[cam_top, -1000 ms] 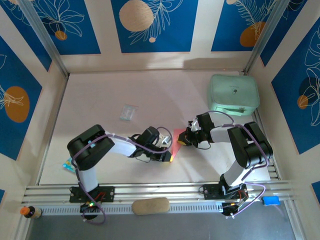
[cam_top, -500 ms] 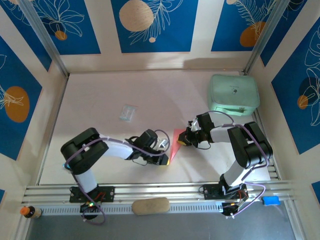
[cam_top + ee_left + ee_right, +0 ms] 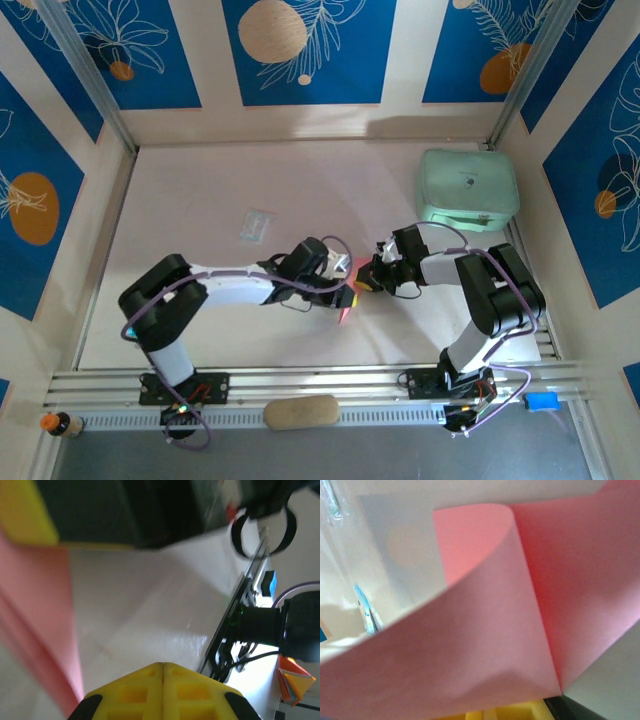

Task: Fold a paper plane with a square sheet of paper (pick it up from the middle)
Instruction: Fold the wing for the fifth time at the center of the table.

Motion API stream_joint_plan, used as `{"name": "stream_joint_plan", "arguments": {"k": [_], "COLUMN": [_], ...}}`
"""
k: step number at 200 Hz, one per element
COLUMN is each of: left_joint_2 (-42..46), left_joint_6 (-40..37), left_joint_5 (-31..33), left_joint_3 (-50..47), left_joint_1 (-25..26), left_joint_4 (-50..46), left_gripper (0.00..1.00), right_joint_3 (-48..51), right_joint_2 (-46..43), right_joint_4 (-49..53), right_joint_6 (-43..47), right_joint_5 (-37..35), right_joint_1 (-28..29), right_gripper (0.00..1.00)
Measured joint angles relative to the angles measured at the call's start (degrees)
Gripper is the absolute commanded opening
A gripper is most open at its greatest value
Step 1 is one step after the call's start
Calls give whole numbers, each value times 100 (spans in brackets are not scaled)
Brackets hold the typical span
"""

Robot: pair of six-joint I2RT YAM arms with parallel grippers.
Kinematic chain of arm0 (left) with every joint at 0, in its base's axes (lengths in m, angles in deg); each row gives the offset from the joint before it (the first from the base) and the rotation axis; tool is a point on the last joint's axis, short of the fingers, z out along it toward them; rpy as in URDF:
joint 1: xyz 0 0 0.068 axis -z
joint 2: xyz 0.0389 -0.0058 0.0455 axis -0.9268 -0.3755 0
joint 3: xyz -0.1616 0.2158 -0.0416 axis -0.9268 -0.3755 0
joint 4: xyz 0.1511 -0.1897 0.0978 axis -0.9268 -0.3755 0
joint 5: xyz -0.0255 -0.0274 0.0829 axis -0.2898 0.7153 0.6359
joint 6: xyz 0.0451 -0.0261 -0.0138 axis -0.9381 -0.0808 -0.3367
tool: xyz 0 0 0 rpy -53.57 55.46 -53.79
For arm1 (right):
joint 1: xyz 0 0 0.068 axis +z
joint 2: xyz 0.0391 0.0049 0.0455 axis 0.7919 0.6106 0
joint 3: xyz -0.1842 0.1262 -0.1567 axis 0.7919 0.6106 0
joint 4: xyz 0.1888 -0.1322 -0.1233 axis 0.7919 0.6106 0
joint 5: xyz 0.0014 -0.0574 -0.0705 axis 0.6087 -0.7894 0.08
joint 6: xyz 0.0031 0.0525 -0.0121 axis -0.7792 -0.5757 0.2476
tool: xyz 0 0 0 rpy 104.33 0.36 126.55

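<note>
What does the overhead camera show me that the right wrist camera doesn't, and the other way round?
The overhead camera gives the layout: both arms meeting mid-table, the mint-green case at the back right, and a tan pad by the near rail. The right wrist camera gives the close-up instead: the sheet of paper curling, one flap bowed over the other, above its yellow fingertips. Shared: that same pink sheet and the pale tabletop.

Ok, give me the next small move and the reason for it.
Likely press the shut left gripper down on the square sheet of paper and slide along the bend. The sheet curls over without a flat crease, the right gripper appears to pinch its edge, and the left gripper sits beside it.
</note>
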Motion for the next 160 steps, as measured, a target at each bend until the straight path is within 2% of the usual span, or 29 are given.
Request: {"name": "stream_joint_plan", "arguments": {"k": [64, 121, 160], "left_joint_2": [-1036, -1113, -1091], "left_joint_6": [-87, -275, -363], "left_joint_5": [0, 4, 72], "left_joint_3": [704, 750, 369], "left_joint_1": [-24, -44, -52], "left_joint_4": [-184, -291, -166], "left_gripper": [3, 3, 3], "right_joint_3": [0, 0, 0], "right_joint_2": [0, 0, 0], "right_joint_4": [0, 2, 4], "right_joint_6": [0, 0, 2], "right_joint_5": [-2, -2, -7], "right_joint_1": [0, 0, 9], "right_gripper": [5, 5, 5]}}
